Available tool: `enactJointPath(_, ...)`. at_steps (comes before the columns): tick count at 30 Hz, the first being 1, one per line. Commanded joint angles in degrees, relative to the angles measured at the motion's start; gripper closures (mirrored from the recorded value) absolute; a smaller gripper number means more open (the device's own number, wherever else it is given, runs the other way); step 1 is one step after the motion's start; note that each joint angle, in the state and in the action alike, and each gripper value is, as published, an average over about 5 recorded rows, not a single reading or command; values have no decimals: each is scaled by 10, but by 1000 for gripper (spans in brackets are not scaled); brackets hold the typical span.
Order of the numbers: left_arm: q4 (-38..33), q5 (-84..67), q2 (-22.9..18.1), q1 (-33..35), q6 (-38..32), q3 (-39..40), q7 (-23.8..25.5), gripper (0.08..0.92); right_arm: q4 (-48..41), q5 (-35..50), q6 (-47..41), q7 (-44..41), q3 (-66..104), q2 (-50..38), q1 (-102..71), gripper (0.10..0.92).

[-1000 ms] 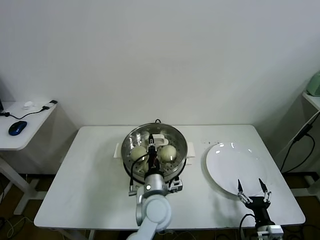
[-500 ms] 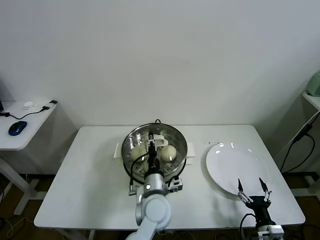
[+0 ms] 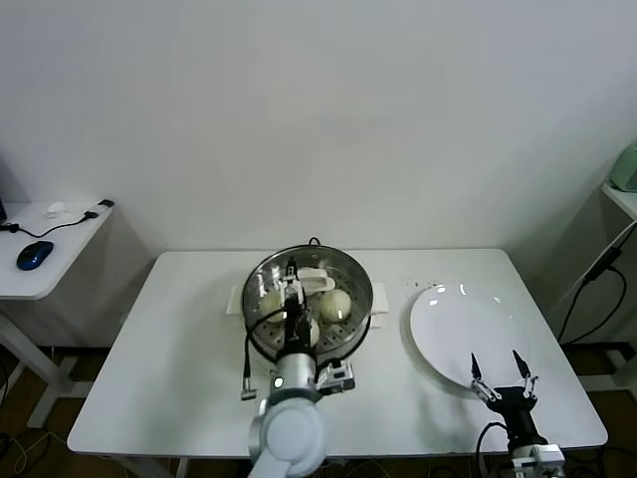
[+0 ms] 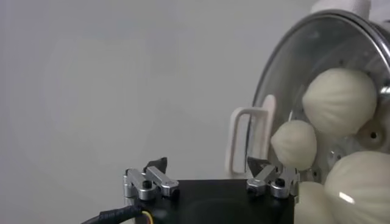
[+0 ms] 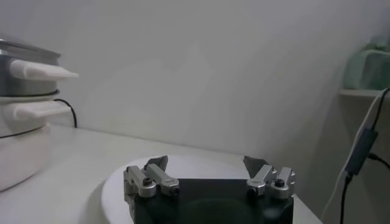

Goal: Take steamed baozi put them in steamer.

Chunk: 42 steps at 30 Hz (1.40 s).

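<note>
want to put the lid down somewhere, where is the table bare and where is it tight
Bare: the table left of the steamer, and the strip between steamer and plate. The plate is empty too. Crowded: inside the steamer, baozi plus open left gripper. Right gripper hovers over the plate's near edge.

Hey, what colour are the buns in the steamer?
Creamy white; the buns in the steamer show best in the left wrist view.

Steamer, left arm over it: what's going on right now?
The left pincer hangs open over the steamer, holding nothing. Four baozi sit inside on the perforated tray. The white plate beside it holds no buns. The right pincer waits open at the plate's near edge.
</note>
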Motion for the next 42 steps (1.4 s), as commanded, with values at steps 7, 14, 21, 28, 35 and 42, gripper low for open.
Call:
enactJointPath(7,-99,-148,47,32,-21,-9,-30,177,14,28,-17,-8,-3,-5,0,203)
enactJointPath(14,-151,-505,86,85,-179,-160,-169,177,17,28,-15,-10,-6,-4,5,203)
enactJointPath(21,-135,-874,100,160,-303,-427,-166,177,7,27,-29,-9,-11,-5,14,203)
enactJointPath(28,-8,-1112,153,211,-367,-515,-124,177,-1,48,-29,-23,-14,-9,14,203)
enactJointPath(35,130,-1111,143,210,-430,-467,-117,177,0,51,-27,-24,-14,-12,15,203)
enactJointPath(42,149,-1090,125,215,-456,-433,-116,177,0,49,-27,-23,-15,-10,17,203)
